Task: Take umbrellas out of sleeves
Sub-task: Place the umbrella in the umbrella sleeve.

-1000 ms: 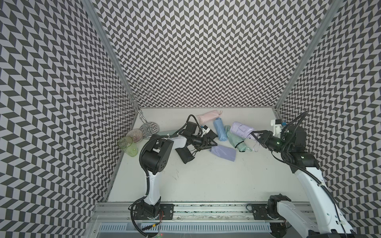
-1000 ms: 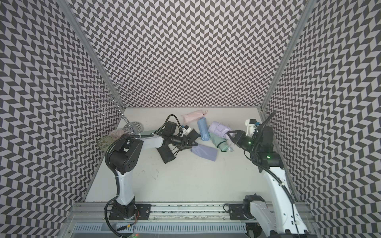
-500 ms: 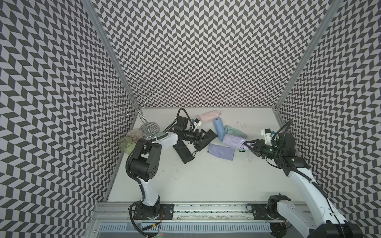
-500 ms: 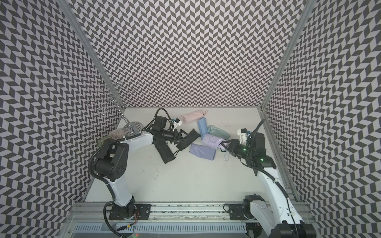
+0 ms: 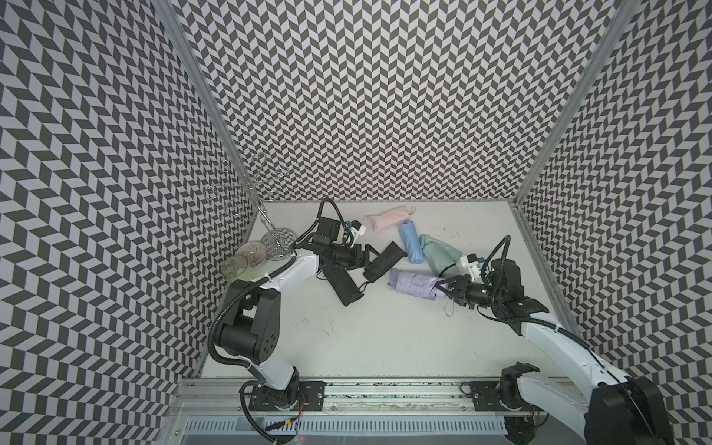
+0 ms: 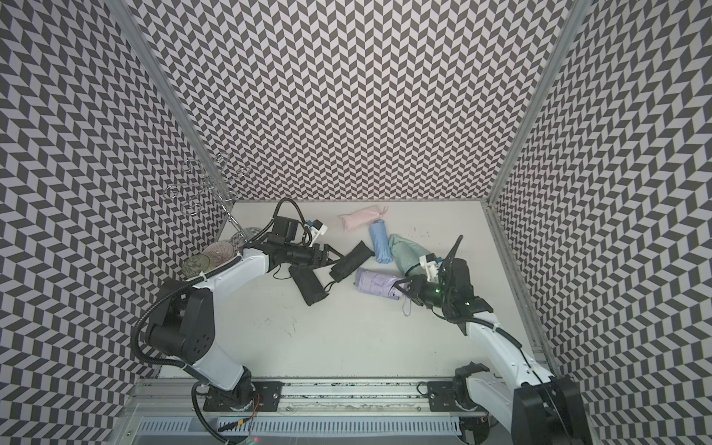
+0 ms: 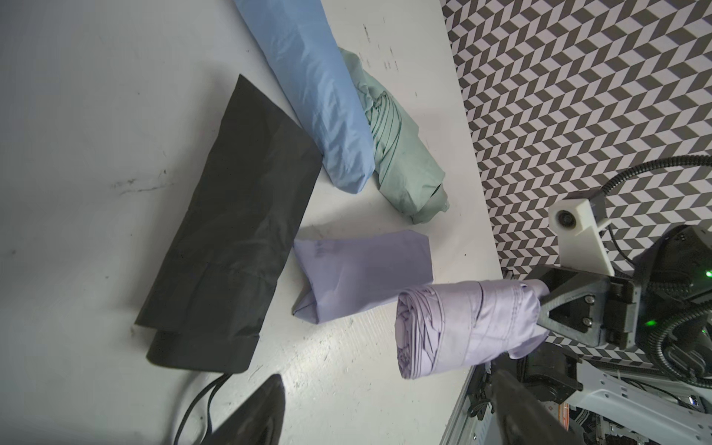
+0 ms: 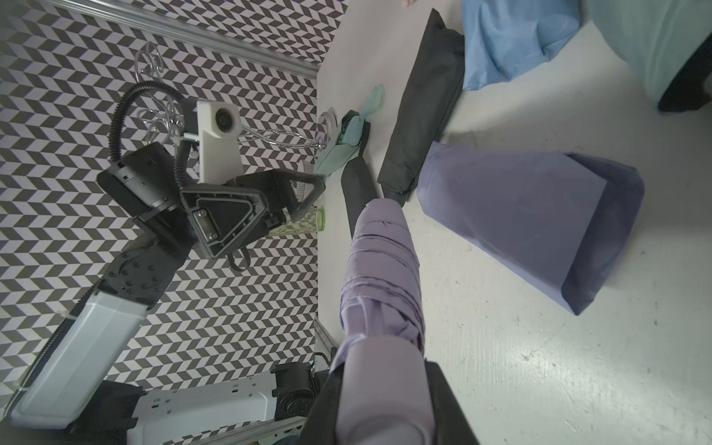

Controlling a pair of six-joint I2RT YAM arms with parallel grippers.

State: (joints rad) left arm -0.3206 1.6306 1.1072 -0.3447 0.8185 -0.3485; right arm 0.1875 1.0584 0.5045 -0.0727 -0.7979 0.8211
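Since the pleated lavender compact umbrella [image 7: 462, 327] lies clear of its flat lavender fabric sleeve [image 7: 362, 277], the step in hand is judged to be the setting-down of the freed umbrella. Its handle end is clamped between the closed jaws of the right gripper [image 7: 545, 304]. The body appears to be held well above the white tabletop [image 7: 96, 115], close beside the empty sleeve (in both top views the two overlap). The left gripper [image 5: 371, 257] is spread wide with nothing between its fingers, next to a black fabric-covered umbrella [image 7: 231, 215]. A light blue sleeved umbrella [image 7: 319, 96] and a pink sleeved umbrella [image 5: 389, 217] are yet to be stripped, so much of the task is judged to remain. For the next move, the lavender umbrella would need to be lowered onto bare table and let go. The open left jaws would then have to be closed on a filled sleeve, the black one being nearest.

Compared with a second earlier, the left jaws have been opened wider and drawn back a little from the lavender sleeve. The umbrella has been carried frontward, over a sleeve left where it lay.
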